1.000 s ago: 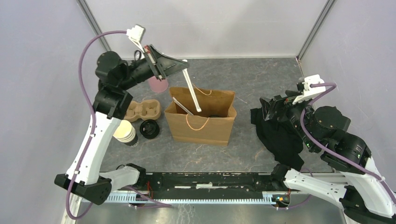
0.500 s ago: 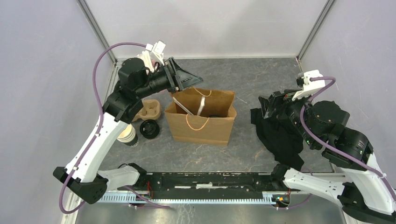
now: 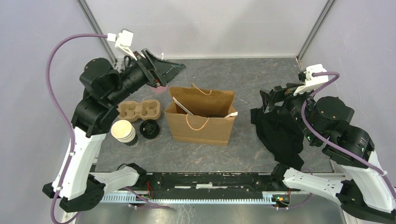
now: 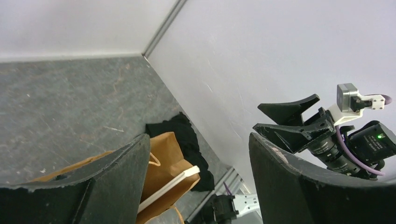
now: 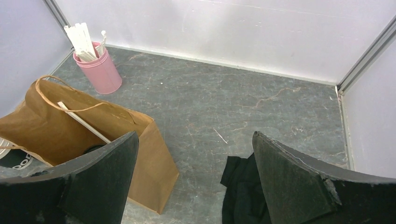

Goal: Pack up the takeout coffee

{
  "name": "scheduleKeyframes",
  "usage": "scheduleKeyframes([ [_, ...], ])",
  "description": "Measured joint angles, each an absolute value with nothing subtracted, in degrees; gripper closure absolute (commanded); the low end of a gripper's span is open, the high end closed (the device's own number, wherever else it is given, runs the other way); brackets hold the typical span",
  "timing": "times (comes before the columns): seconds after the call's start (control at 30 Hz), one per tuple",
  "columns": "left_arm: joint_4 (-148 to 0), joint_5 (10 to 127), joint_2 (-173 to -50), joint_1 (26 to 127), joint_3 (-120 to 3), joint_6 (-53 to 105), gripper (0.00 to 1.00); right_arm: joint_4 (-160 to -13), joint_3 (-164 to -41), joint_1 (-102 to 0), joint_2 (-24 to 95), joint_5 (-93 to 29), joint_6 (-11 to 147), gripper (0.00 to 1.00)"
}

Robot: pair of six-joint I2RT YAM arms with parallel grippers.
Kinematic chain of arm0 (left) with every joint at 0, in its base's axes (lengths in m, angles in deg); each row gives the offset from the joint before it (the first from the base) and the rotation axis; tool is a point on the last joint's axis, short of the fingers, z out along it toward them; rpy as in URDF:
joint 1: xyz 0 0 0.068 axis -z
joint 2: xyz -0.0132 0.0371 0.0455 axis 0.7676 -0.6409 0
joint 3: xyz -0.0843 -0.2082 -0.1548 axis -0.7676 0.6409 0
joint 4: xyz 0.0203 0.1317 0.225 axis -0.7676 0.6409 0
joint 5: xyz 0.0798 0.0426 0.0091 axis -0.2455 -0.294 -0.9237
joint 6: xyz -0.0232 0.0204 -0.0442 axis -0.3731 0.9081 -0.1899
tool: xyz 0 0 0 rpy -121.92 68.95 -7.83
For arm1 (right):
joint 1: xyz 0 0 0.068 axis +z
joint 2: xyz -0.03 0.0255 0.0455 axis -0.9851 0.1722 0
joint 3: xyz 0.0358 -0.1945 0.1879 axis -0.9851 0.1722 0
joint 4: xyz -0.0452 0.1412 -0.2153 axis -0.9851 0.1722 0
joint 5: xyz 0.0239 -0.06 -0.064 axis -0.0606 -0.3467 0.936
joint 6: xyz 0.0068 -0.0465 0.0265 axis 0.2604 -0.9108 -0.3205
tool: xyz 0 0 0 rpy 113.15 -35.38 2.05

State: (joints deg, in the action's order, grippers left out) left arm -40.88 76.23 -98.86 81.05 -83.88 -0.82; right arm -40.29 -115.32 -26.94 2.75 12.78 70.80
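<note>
A stack of dark paper cups (image 3: pixel 125 133) with cream rims stands uncapped at the left of the table. Beside it a round black lid (image 3: pixel 149 128) lies flat. The brown paper bag (image 3: pixel 203 122) stands open mid-table, and something dark and round (image 3: pixel 215 115) shows inside; I cannot tell whether it is a capped cup. White sticks (image 3: pixel 183 106) lean inside the bag (image 4: pixel 168 158). My left gripper (image 3: pixel 170 70) hangs open and empty above the bag's back left corner (image 4: pixel 198 140). To the bag's right, my right gripper (image 3: pixel 265 100) is open and empty (image 5: pixel 195 135).
A cardboard cup carrier (image 3: pixel 139 110) lies left of the bag. A pink cup of white sticks (image 5: pixel 100 72) stands at the back left. A black cloth (image 3: pixel 280 135) is heaped under the right arm. Walls close the table on three sides.
My left gripper opened and let go of a white stick, which dropped into the bag. The left arm then drew back up and to the left. The right arm barely moved.
</note>
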Motion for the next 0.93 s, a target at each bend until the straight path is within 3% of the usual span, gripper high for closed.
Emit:
scheduleKeyframes([
  [0.93, -37.6, 69.3, -98.4, 81.1, -87.5, 3.7, 0.14, -39.5, -117.6, -26.9, 5.4, 14.3, 72.0, 0.02],
])
